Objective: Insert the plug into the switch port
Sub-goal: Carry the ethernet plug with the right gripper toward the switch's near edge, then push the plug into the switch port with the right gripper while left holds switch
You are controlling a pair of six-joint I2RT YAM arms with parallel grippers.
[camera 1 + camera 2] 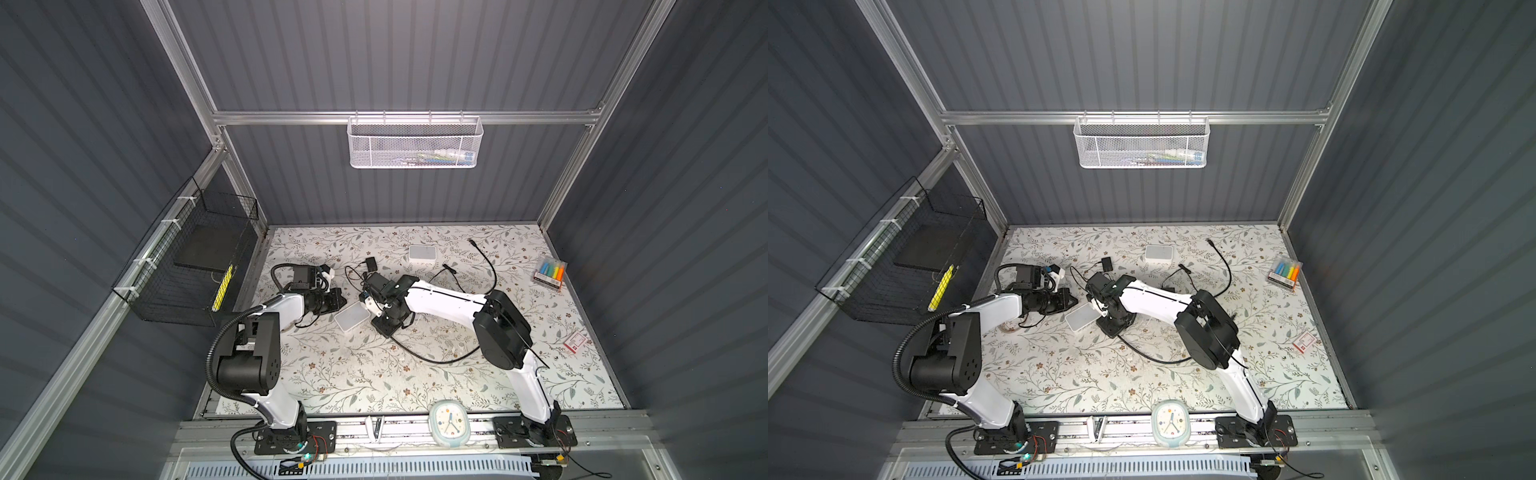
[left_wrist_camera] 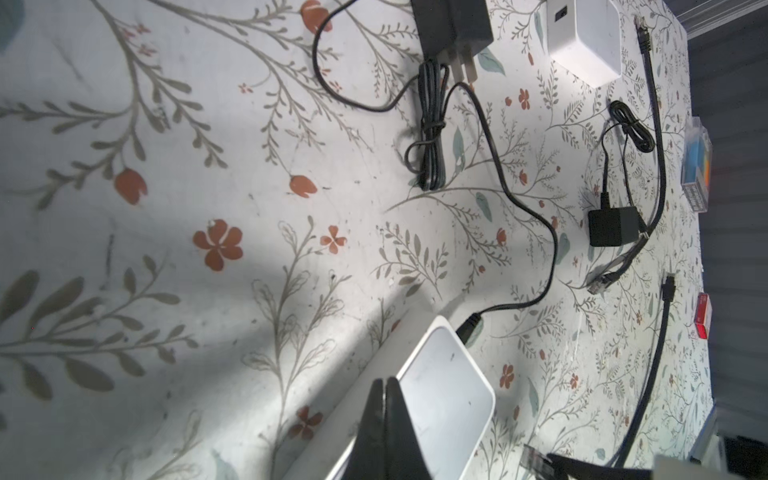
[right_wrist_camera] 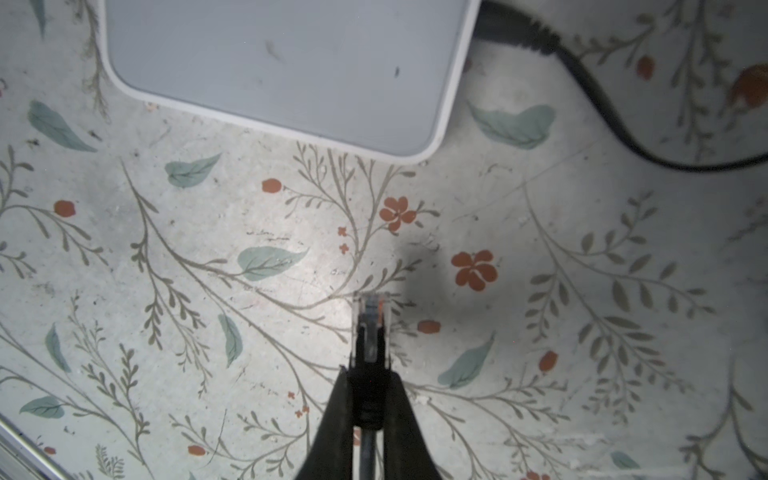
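Observation:
The switch (image 1: 352, 316) (image 1: 1084, 321) is a flat white box lying on the flowered table (image 1: 374, 382), between the two grippers. A black power lead (image 2: 469, 324) is plugged into its far side. My right gripper (image 3: 370, 374) (image 1: 379, 323) is shut on the black boot of the clear plug (image 3: 371, 328), whose tip points at the switch (image 3: 286, 62) a short way off. The plug's black cable (image 1: 436, 360) trails behind it. My left gripper (image 2: 384, 380) (image 1: 340, 301) is shut on nothing, with its tips over the switch's (image 2: 440, 399) long edge. No port shows.
A second white box (image 1: 422, 252) and a black adapter (image 1: 370, 262) lie behind the switch, with another adapter (image 2: 613, 226) and a loose network cable (image 1: 484, 257) to the right. Highlighters (image 1: 550, 272) and a red card box (image 1: 575, 343) are far right. A clock (image 1: 449, 424) stands in front.

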